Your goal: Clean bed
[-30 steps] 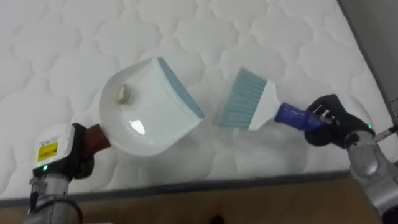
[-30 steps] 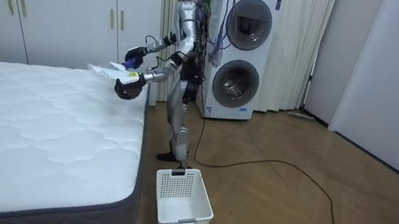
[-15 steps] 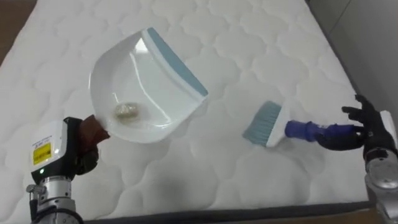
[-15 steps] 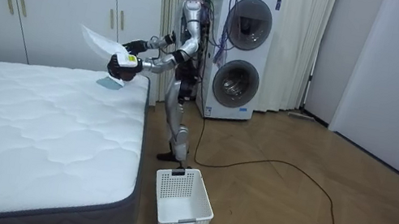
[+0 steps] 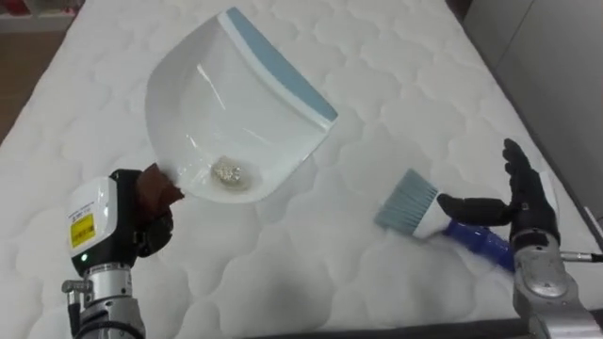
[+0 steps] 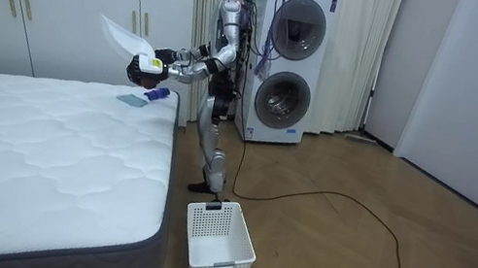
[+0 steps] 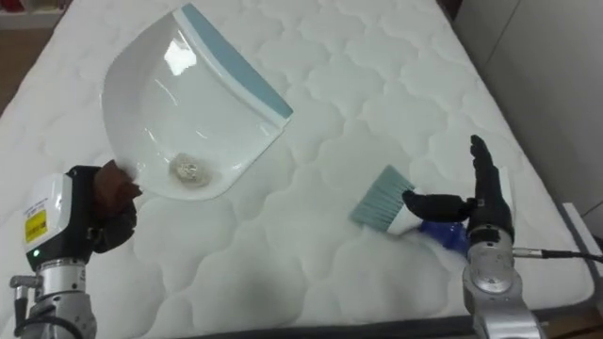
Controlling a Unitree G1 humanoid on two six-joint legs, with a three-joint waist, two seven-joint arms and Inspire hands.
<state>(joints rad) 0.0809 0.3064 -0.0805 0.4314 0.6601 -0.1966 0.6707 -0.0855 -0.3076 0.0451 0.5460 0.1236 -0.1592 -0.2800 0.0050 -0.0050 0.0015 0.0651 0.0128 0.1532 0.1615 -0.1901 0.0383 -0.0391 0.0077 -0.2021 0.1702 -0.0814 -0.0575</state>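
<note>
Debris, a small pale crumpled lump (image 5: 227, 171), lies in the deep rounded end of a glossy white plastic dustpan (image 5: 236, 104), whose straight mouth carries a blue-grey lip and is tipped upward above the bed. The left hand (image 5: 151, 226) has its dark fingers curled round the pan's short brown handle (image 5: 156, 183). To the right, a hand brush (image 5: 426, 218) with fanned light-blue bristles, a white head and a blue handle lies flat on the white quilted mattress (image 5: 396, 85). The right hand (image 5: 526, 209) stands just behind it, fingers (image 5: 514, 162) straight and spread upward, thumb reaching over the brush's neck. In the room view the robot stands upright at the bed's corner, and a white slatted laundry basket (image 6: 219, 237) sits on the wooden floor.
</note>
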